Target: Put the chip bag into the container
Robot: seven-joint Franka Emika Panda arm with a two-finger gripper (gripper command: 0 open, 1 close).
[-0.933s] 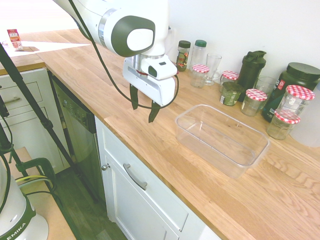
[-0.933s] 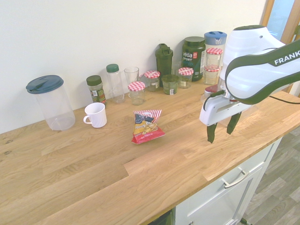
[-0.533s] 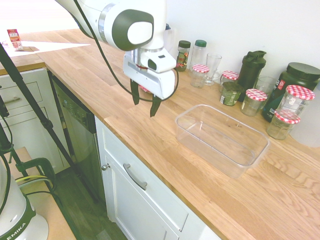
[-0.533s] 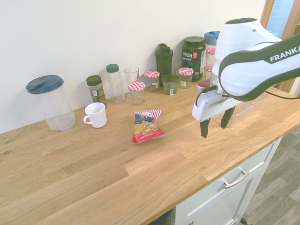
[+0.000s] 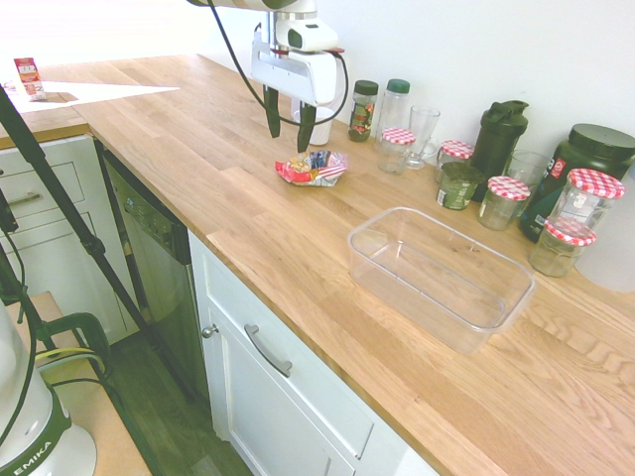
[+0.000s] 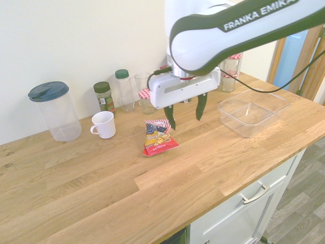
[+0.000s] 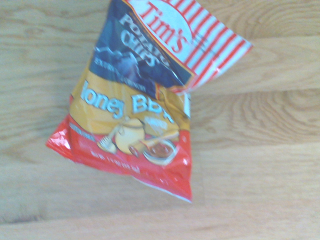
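Mug (image 6: 104,125) seen at the left in the second exterior view, then, farther right, chip bag (image 6: 158,137) on the counter (image 6: 101,193), well apart from the container (image 6: 238,127). Just to the right of the bag and raised above the counter, found gripper (image 6: 186,123) with jaws parted, gripping nothing. Had shifted left, away from the container and in close to the bag, leaving both in fuller sight. For the task, looked like a move still on its way to the mug: probably needed a further move left, lowering and a squeeze on the mug, with some risk of pushing or tipping. At the right, saw container still in place, waiting to be filled.

Hard to make out: exact height over the bag. Hidden behind the gripper in that view: shaker (image 5: 499,144). Cut off in the wrist view: one end of the bag; small print too blurred to read.
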